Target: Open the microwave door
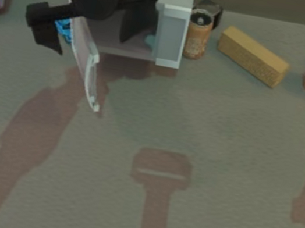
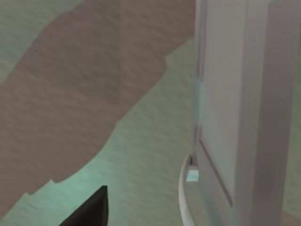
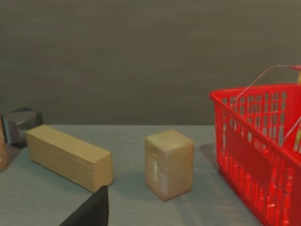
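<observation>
The small boxy white-silver microwave (image 1: 165, 25) stands at the far edge of the tabletop (image 1: 221, 161), left of centre. Its silver-framed microwave door (image 1: 84, 63) with the white bar handle (image 1: 93, 89) is swung well out toward the near left, exposing the cavity. The left gripper (image 1: 90, 17) hangs over the hinge side, jaws spread wide, one finger over the cavity, the other beyond the door's outer face. The brown can (image 1: 197, 34) stands just beside the microwave's right wall. The near tabletop is bare. The right gripper's fingertip (image 3: 91, 212) shows only partly in the right wrist view; its jaws' state cannot be told.
</observation>
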